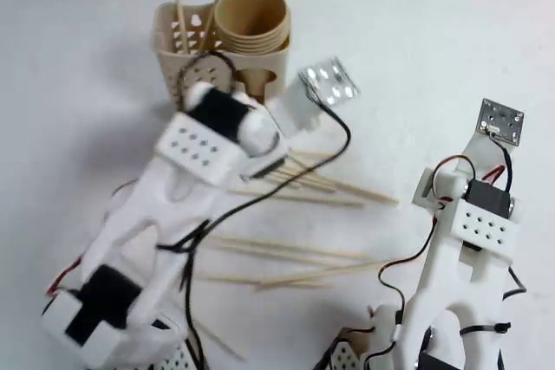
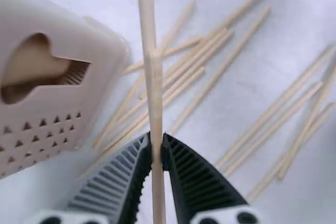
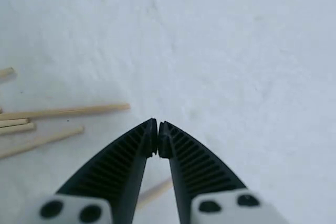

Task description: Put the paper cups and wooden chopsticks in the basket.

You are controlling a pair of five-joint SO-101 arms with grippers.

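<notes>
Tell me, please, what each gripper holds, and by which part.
The left gripper clamps two slim pale wooden chopsticks partway along their shafts; the right gripper is shut, holding nothing.

Stacked paper cups in basket, loose chopsticks on table before it

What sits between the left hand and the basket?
Loose chopsticks on the white table, in the left wrist view. The left hand is shut on two chopsticks beside the basket.
</notes>
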